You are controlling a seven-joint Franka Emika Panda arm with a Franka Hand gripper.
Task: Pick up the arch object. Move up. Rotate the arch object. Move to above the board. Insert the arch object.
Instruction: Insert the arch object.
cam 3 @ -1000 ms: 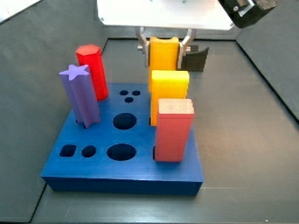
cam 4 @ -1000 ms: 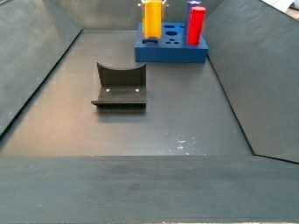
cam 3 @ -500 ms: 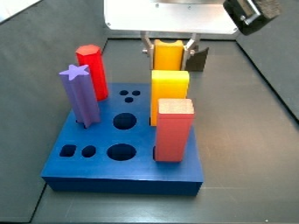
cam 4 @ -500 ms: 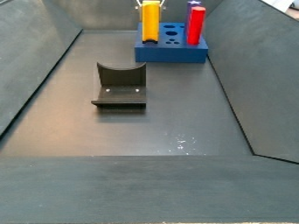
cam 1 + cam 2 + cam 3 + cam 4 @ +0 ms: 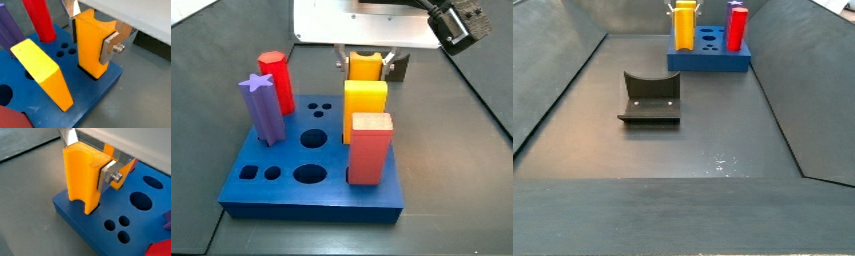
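The arch object (image 5: 90, 45) is a slim orange-yellow piece standing upright with its notch at the top. Its lower end sits in a slot at a far corner of the blue board (image 5: 107, 86). My gripper (image 5: 88, 50) is shut on it, with a silver finger on each side. The same grip shows in a wrist view from the opposite side, with the arch object (image 5: 81, 175), the gripper (image 5: 85, 170) and the board (image 5: 73, 217). In both side views the arch object (image 5: 365, 68) (image 5: 686, 28) stands at the board's (image 5: 305, 190) (image 5: 711, 62) edge under the gripper (image 5: 366, 60).
On the board stand a red peg (image 5: 274, 82), a purple star peg (image 5: 262, 108), a thick yellow block (image 5: 365, 100) and a salmon-red block (image 5: 370, 148); several holes are open. The dark fixture (image 5: 649, 97) stands on the grey floor. Sloping walls enclose the bin.
The gripper has lowered the arch object, so it stands lower at the board's edge than one second ago. Nothing else has moved.
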